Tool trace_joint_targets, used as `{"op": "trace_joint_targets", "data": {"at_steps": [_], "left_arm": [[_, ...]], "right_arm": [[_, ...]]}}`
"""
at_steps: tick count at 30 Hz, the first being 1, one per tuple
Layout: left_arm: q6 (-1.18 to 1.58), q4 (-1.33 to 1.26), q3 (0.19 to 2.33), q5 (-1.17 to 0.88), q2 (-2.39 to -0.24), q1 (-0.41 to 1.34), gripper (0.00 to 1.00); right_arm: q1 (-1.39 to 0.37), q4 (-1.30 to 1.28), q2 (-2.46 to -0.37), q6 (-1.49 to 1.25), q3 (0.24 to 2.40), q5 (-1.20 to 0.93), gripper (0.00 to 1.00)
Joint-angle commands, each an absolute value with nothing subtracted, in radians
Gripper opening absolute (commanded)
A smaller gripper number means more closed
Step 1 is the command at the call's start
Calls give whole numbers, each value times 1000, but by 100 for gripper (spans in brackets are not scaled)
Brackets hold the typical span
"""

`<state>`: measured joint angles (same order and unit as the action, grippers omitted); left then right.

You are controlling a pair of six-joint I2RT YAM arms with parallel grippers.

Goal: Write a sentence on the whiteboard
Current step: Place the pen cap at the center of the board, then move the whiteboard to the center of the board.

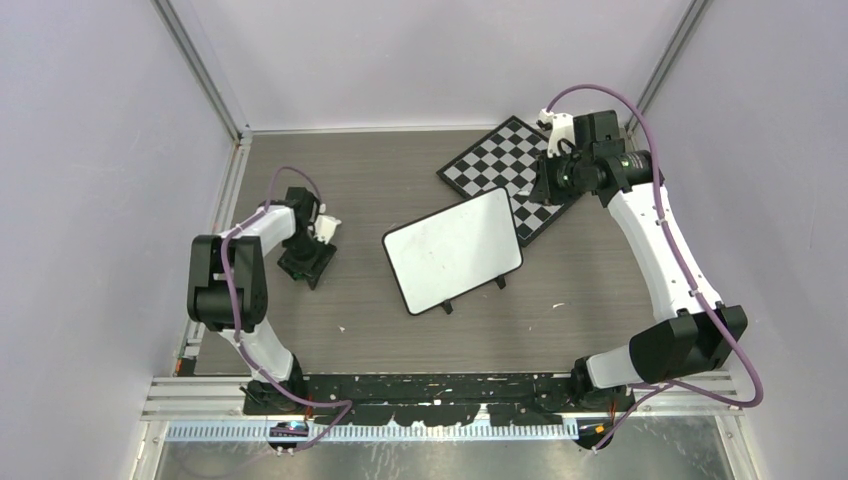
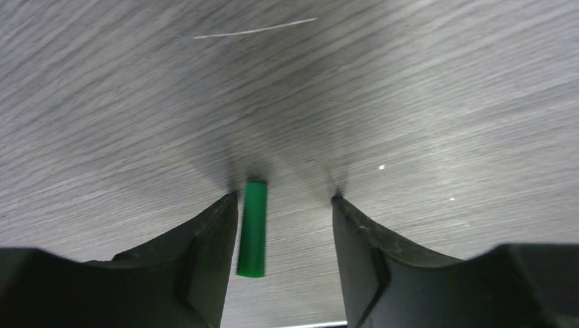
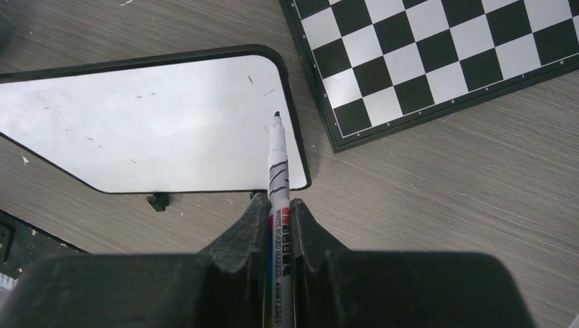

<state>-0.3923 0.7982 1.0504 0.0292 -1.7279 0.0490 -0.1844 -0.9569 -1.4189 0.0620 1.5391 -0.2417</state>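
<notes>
The whiteboard [image 1: 452, 248] lies tilted at the table's middle, and its face is blank apart from faint specks; no sentence shows on it. My right gripper [image 3: 280, 203] is shut on a white whiteboard marker [image 3: 278, 157] with its cap off. The marker's dark tip hangs over the far right corner of the whiteboard [image 3: 171, 123]. In the top view the right gripper [image 1: 552, 182] is held above the chessboard's edge. My left gripper [image 2: 283, 199] is open, low over the table at the left [image 1: 308, 262]. A green marker cap [image 2: 252, 229] lies between its fingers, close to the left one.
A black-and-white chessboard [image 1: 497, 160] lies at the back right, just behind the whiteboard, and also shows in the right wrist view [image 3: 437, 55]. Grey walls and metal rails enclose the wood-grain table [image 1: 360, 190]. The arm bases sit along the near edge.
</notes>
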Motion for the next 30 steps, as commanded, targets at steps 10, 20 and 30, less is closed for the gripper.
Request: {"op": "trace_joint_targets", "data": {"at_steps": [10, 20, 30], "left_arm": [[-236, 946, 1282, -282, -1472, 61, 100], [-20, 652, 1243, -393, -1202, 56, 100], [-36, 697, 1305, -886, -1360, 60, 100]], "right_arm": [[-248, -986, -1447, 158, 1641, -251, 0], [-298, -829, -1456, 32, 1713, -206, 0], [-428, -912, -1512, 199, 1756, -400, 0]]}}
